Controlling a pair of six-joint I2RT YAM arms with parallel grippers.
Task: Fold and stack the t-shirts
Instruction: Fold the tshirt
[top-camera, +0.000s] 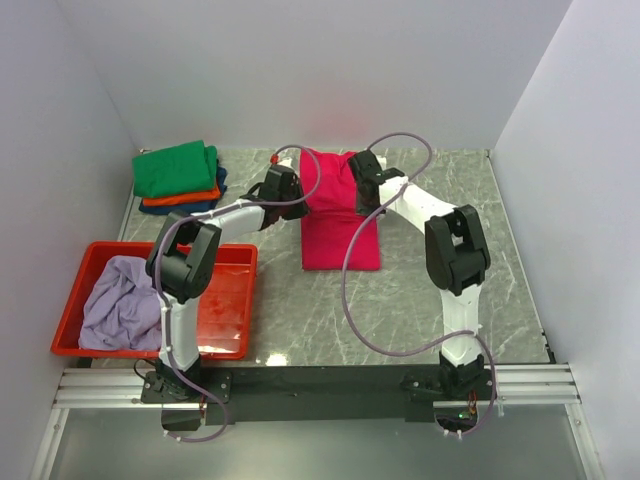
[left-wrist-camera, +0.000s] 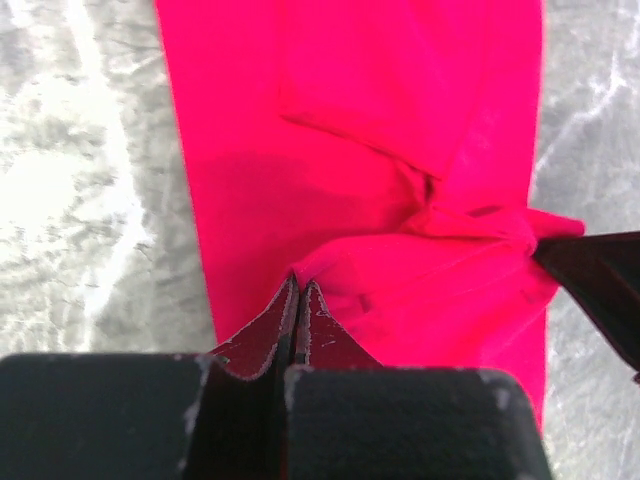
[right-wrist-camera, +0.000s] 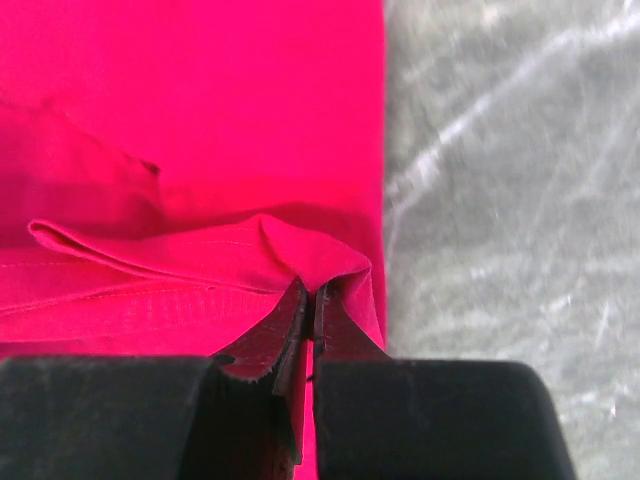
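Both hands clenched on the crimson-pink shirt. My left gripper has its jaws pressed together on the strip's left long edge, with a pinch of cloth between the tips. My right gripper does the same on the right long edge, where a small fold of hem rises up into the jaws.

The shirt lies mid-table as a long narrow strip running near to far, flat on the grey marble table. The two grips are roughly level with each other, in the far half of the strip. Between them the cloth is bunched into a raised ridge across the width. In the left wrist view the ridge runs straight to the dark tip of the right hand at the frame's right edge. Beyond the ridge a folded-in flap lies flat on the strip. The near half of the strip lies smooth.

Other shirts:
- Far-left corner holds a folded stack, with the green shirt on top, the orange shirt under it and the dark blue shirt at the bottom.
- The lavender shirt lies crumpled and unfolded in the left part of the red tray, near-left of the table. My left arm reaches over the tray's right side.

The stack and the tray are both well apart from the pink strip.
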